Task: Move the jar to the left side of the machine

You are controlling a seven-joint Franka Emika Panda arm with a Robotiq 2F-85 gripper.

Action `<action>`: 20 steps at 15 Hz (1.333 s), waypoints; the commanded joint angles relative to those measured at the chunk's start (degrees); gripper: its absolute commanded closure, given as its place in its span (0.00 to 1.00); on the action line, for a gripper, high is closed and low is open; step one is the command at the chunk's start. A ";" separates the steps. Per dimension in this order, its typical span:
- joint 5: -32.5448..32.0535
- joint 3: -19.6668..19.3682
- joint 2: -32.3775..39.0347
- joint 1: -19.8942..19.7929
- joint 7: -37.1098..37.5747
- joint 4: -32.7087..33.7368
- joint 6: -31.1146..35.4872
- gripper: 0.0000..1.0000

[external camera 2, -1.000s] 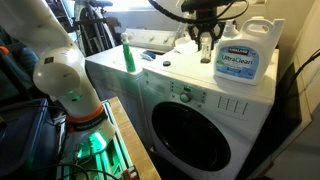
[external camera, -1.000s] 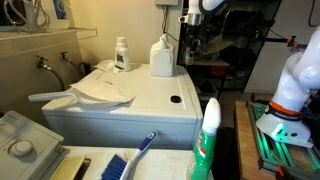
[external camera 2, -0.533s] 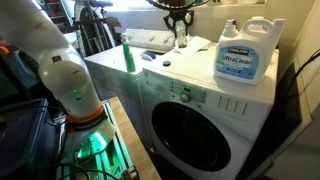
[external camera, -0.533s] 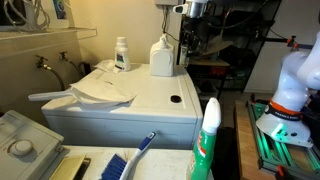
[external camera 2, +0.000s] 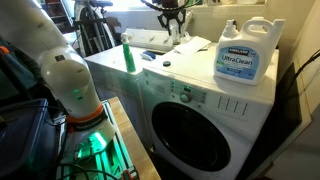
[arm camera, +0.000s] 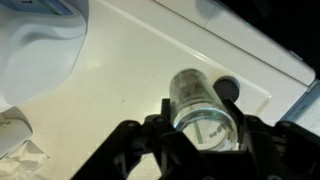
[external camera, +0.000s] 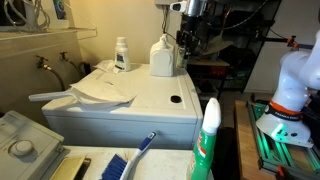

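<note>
1. The gripper (arm camera: 200,128) is partly closed around the jar (arm camera: 196,95), and the clear jar is gripped between the two fingers, one on each side.
2. The jar is held in the air over the flat white top of the machine (arm camera: 120,70); no contact with the top is seen.
3. A small round dark lid on the top is seen just beside the jar in the wrist view.
4. In an exterior view the gripper (external camera: 185,40) is seen above the far edge of the machine (external camera: 150,95), with a white jug (external camera: 162,57) just beside it and a small bottle (external camera: 121,53) farther off, past the jug.
5. In an exterior view the gripper (external camera 2: 174,30) is raised over the back of the top. The jug (external camera 2: 245,52) is seen well apart on one side of it and a green bottle (external camera 2: 128,57) lower on the other side.
6. A cloth (external camera: 100,88) is laid on the top, well apart from the gripper.
</note>
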 commanded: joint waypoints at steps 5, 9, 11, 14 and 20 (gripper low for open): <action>1.05 2.82 8.40 2.35 7.42 7.76 1.04 0.72; -3.29 6.17 19.31 3.01 14.04 21.67 -1.68 0.72; -5.96 6.29 24.61 3.06 18.13 28.23 -3.49 0.72; -4.75 6.16 23.87 3.08 17.28 26.85 -1.95 0.47; -5.84 4.52 33.93 4.13 29.39 37.17 -3.61 0.72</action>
